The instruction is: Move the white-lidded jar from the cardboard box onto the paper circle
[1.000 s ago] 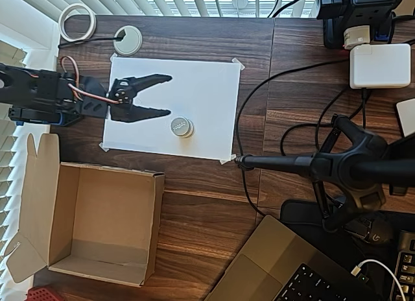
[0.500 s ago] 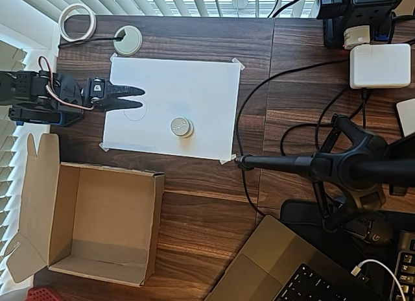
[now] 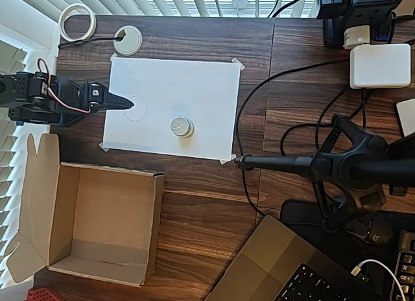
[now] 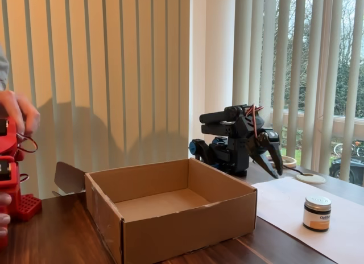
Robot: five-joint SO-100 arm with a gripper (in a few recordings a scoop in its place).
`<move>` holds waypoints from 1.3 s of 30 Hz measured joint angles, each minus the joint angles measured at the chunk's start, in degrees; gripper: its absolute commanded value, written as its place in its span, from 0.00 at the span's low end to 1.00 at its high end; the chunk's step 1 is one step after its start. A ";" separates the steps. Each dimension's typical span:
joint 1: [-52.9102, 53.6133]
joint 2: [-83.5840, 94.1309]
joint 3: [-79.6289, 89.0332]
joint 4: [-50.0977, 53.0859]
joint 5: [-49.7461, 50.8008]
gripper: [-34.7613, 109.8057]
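On the white sheet, the white-lidded jar (image 3: 181, 127) stands right of the paper circle (image 3: 135, 109), apart from the cardboard box (image 3: 104, 224); my hand (image 3: 127, 104) seems closed and empty at the sheet's left edge

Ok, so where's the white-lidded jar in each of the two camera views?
Overhead view: the white-lidded jar stands on the white paper sheet, lower middle, right of a faint pencil circle.
Fixed view: the jar stands lower right on the same sheet.
Shared landmark: the cardboard box, empty in both.
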 measured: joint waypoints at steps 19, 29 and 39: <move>-0.97 3.43 0.00 10.28 4.66 0.24; -0.97 3.43 0.00 10.28 4.66 0.24; -0.97 3.43 0.00 10.28 4.66 0.24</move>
